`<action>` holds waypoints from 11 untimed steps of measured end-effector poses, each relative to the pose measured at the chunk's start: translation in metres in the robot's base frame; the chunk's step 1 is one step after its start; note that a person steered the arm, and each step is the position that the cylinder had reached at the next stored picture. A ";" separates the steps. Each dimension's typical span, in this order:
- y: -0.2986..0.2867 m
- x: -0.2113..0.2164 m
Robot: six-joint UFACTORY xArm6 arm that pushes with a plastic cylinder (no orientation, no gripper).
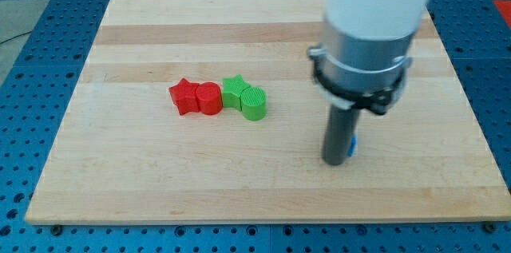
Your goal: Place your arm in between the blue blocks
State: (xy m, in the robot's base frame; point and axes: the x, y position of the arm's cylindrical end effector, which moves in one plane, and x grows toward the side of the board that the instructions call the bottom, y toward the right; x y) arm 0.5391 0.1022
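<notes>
Camera view showed our tip (334, 160) down on the board (160, 189), touching a blue block (352, 148) mostly hidden behind it; we carried no jaws. Any second blue block stayed hidden, so we judged positioning nearly done, needing only fine centring.

Blue block (353, 146) — mostly hidden behind the rod (shape unclear)

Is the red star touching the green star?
No: the red star touches a red cylinder, which sits between it and the green star.

Pale smooth wooden board (160, 181)
</notes>
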 end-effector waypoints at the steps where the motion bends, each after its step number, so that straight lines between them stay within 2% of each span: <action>1: 0.030 -0.031; 3: 0.071 -0.112; 4: 0.096 -0.130; 5: 0.117 -0.133; 6: 0.106 -0.112; 7: 0.050 -0.090; 8: 0.009 -0.088; 9: -0.001 -0.105; 10: -0.001 -0.108; 11: 0.025 -0.106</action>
